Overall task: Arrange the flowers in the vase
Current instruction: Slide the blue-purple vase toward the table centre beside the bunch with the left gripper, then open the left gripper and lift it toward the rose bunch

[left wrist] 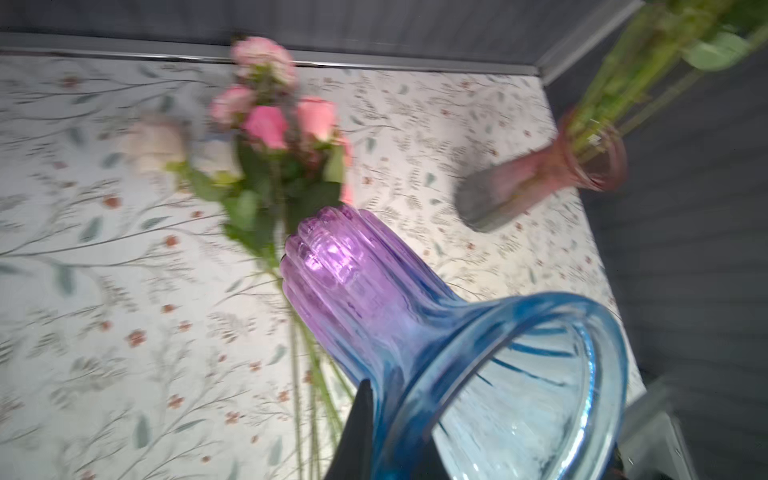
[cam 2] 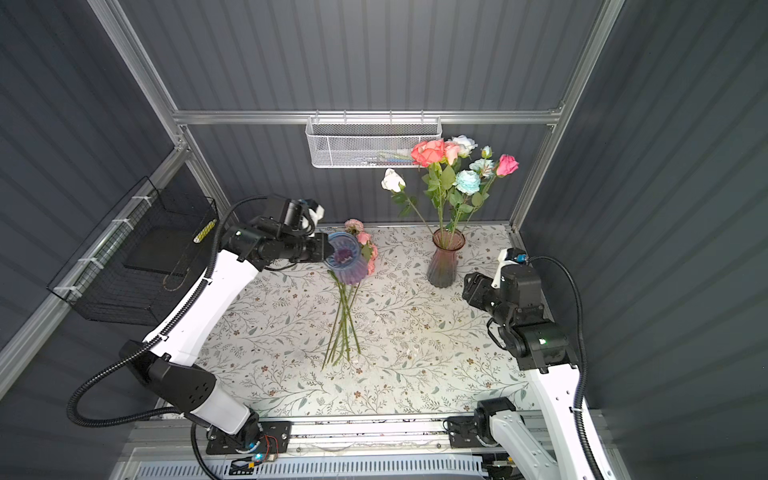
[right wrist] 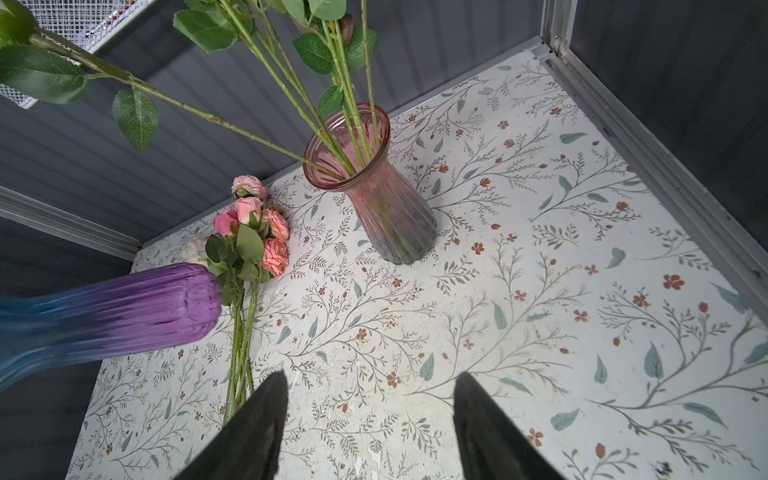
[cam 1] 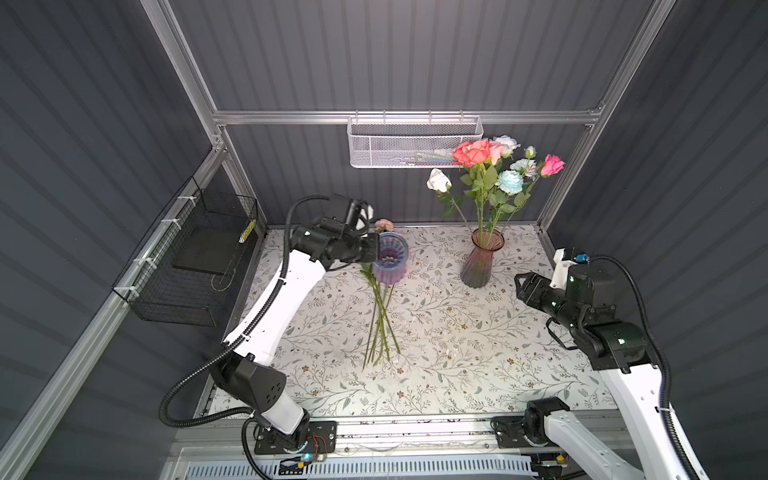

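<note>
- Spotting a loose bunch of pink and coral roses (cam 1: 380, 320) (cam 2: 345, 324) (left wrist: 274, 124) (right wrist: 253, 232) lying flat on the floral table cover (cam 1: 457, 353), at the centre of both top views, with green stems fanning toward the lower edge and blooms toward the upper edge.
- Seeing those blooms mostly covered in a top view by the blue-and-purple glass vase (cam 1: 390, 259) (cam 2: 347, 259) (left wrist: 374, 299) (right wrist: 124, 307), which is tilting in the air with its blue mouth facing up and its purple base near the leaves; not telling whether glass and leaves are touching.
- Clamping that vase by its flared rim with the left gripper (cam 1: 376, 248) (cam 2: 328, 249), jaws pressed together on the glass, one dark finger (left wrist: 361, 428) showing outside the rim in the left wrist view.
- Finding more mixed flowers (cam 1: 490, 166) (cam 2: 449, 166) (right wrist: 291, 83), coral, pink, white and pale blue, standing upright in a pink ribbed vase (cam 1: 478, 262) (cam 2: 444, 262) (left wrist: 540, 174) (right wrist: 386, 208) at the upper right of the table, well apart from the lying bunch.
- Hovering at the right edge of both top views, near the pink ribbed vase, with the right gripper (cam 1: 519, 289) (cam 2: 467, 289) (right wrist: 370, 378): jaws standing apart, gripping nothing.
- Noting a white mesh basket (cam 1: 411, 143) (cam 2: 365, 143) hanging on the rear rail at upper centre, and a black wire basket (cam 1: 187, 266) (cam 2: 137, 262) hanging on the left wall.
</note>
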{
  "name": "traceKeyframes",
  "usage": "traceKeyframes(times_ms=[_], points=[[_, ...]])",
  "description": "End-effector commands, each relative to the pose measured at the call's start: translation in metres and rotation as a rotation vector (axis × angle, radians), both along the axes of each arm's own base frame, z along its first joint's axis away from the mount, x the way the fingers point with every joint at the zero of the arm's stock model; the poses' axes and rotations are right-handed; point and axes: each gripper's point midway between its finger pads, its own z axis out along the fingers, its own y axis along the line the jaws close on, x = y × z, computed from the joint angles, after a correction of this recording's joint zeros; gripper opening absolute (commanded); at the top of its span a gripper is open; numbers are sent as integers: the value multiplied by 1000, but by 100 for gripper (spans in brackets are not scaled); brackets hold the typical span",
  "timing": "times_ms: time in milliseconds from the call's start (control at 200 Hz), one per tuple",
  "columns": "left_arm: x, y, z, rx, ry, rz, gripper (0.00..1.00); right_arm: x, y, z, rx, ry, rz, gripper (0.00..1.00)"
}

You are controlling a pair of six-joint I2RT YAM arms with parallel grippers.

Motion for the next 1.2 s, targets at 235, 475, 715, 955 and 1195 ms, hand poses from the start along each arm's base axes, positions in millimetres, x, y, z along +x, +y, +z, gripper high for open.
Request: traceKeyframes(times_ms=[235,475,715,955,1195], points=[[-39,-82,-14,-34,119,-234,0,-7,3,-7,9,16,7,65],[-31,-81,-47,92,187,-251,0,-6,7,-16,19,29,14,65],[-24,-82,-82,177,257,-268,0,-8,8,-13,36,0,17,66],[-7,-69,-99,141,311,-241,24,-11,7,-11,42,-22,10,66],[11,-56,-89,115,271,-219,47,-10,8,-9,44,-25,15,67]])
